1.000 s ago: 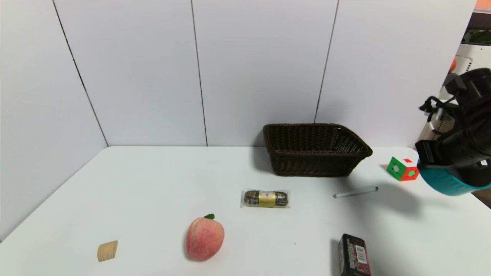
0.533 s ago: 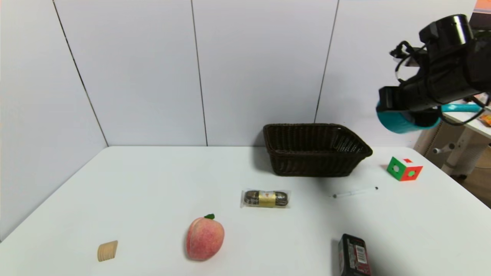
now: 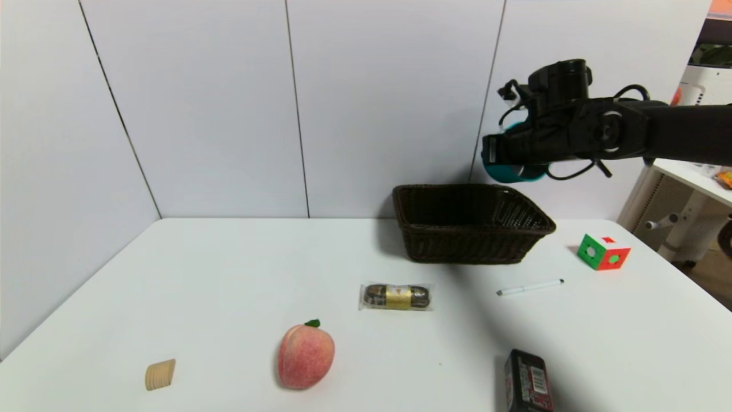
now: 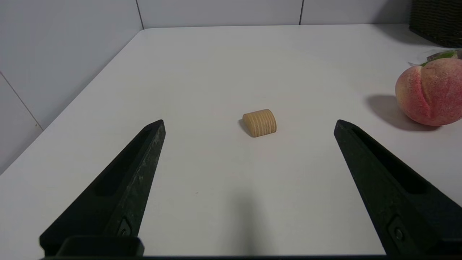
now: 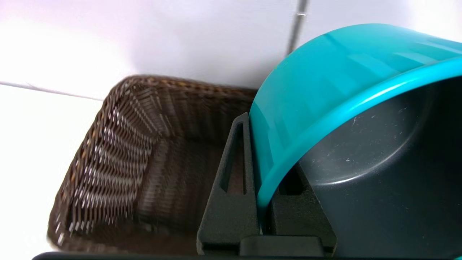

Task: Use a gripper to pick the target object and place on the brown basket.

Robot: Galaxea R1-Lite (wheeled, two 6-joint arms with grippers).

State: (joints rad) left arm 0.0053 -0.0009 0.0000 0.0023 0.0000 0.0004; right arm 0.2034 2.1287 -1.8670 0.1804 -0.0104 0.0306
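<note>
Pinching the teal pan's (image 5: 325, 90) wall, the right gripper (image 5: 265, 202) should descend into the brown basket (image 3: 469, 226) before releasing; left gripper (image 4: 249, 124), fingers spread, idles near the left.

Pan (image 5: 325, 83): smooth teal plastic outside, glossy, with soft highlights along the rim; inside dark grey, matt, finely scratched and speckled.
Right gripper (image 5: 265, 202): fingers (image 5: 231, 187) matt black, grainy-textured plastic, clamped on the pan wall.
Left gripper (image 4: 249, 151): same matt black fingers (image 4: 133, 169), faint scuff marks on the surface.
Basket (image 3: 469, 223): dark brown woven wicker, ribbed and rough, strands with a slight sheen.
Table (image 3: 229, 274): white, smooth, matt.
Wall (image 3: 200, 103): plain matt panels.
Block (image 4: 259, 122): pale wood, visible grain lines, unpolished.
Peach (image 4: 431, 92): fuzzy, velvety skin.
Snack (image 3: 396, 296): clear glossy film wrap.
Cube (image 3: 602, 252): smooth plastic.
</note>
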